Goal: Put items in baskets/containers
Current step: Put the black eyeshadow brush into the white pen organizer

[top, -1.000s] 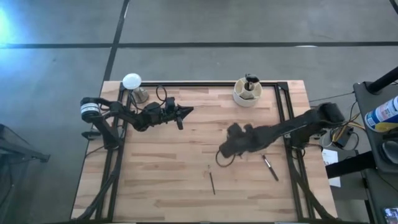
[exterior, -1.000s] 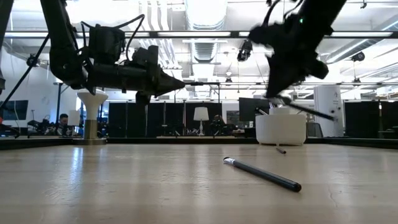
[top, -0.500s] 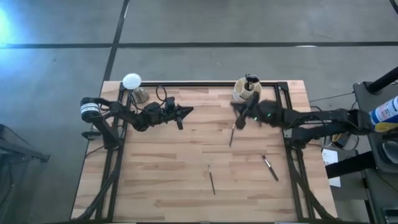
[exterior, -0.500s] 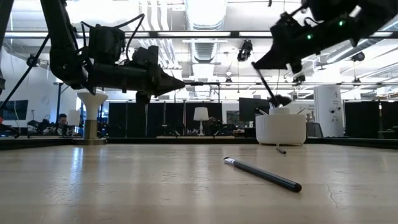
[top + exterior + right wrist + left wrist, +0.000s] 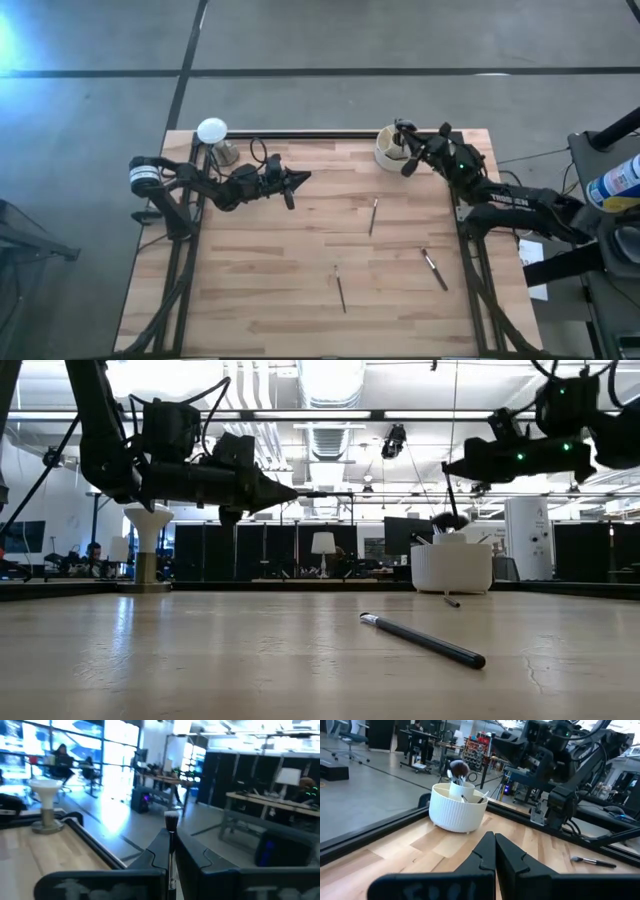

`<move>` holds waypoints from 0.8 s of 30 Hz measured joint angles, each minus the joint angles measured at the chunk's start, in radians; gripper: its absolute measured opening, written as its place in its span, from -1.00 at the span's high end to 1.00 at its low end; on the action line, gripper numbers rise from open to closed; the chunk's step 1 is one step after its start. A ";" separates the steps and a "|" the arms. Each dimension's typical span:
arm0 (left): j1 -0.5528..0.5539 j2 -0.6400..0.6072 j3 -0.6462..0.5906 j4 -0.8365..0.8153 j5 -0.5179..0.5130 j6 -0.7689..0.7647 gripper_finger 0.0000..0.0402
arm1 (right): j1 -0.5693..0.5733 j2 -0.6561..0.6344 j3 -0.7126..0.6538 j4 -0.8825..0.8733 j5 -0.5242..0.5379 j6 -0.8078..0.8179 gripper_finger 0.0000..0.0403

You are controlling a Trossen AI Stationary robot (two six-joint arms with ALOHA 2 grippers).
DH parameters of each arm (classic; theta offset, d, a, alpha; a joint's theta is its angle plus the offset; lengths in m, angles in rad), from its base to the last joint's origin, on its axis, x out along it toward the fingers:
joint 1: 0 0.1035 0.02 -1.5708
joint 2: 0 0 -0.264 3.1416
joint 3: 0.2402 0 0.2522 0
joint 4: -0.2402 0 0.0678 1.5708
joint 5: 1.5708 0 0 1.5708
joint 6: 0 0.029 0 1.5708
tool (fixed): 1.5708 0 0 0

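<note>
The left gripper (image 5: 297,180) is seen closed on nothing, hovering over the table's left half, well apart from every brush; that arm can be taken as waiting.

Three brushes are left on the wood. One (image 5: 340,291) lies near the front edge at the middle, its long axis running roughly front to back. A second (image 5: 373,215) lies at mid-table, also close to front-to-back but slightly slanted. A third (image 5: 433,269) lies toward the front right, set on a diagonal.

Farther left, at the back edge, the cream cup (image 5: 391,152) is found with several brushes already standing in it — a fluffy dark head among them. The right gripper (image 5: 407,166) is held just beside the cup's right rim, its fingers clamped on a thin brush (image 5: 171,827) set crosswise at the fingertips. In the low view that brush (image 5: 450,500) hangs steeply, tip down, right above the cup — so the cup is judged to lie just below and slightly to the left of the claw, and only a short lowering and a release appear to be called for.
</note>
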 joint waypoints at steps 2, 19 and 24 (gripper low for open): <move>0.000 0.000 0.000 0.001 0.000 0.004 1.00 | -0.026 0.032 -0.015 0.049 -0.034 0.004 0.94; 0.001 0.000 0.000 0.007 0.000 0.029 1.00 | -0.032 0.345 0.002 0.212 -0.083 -0.038 0.94; 0.001 0.000 0.000 0.007 0.000 0.029 1.00 | -0.032 0.398 0.026 0.210 -0.077 -0.034 0.94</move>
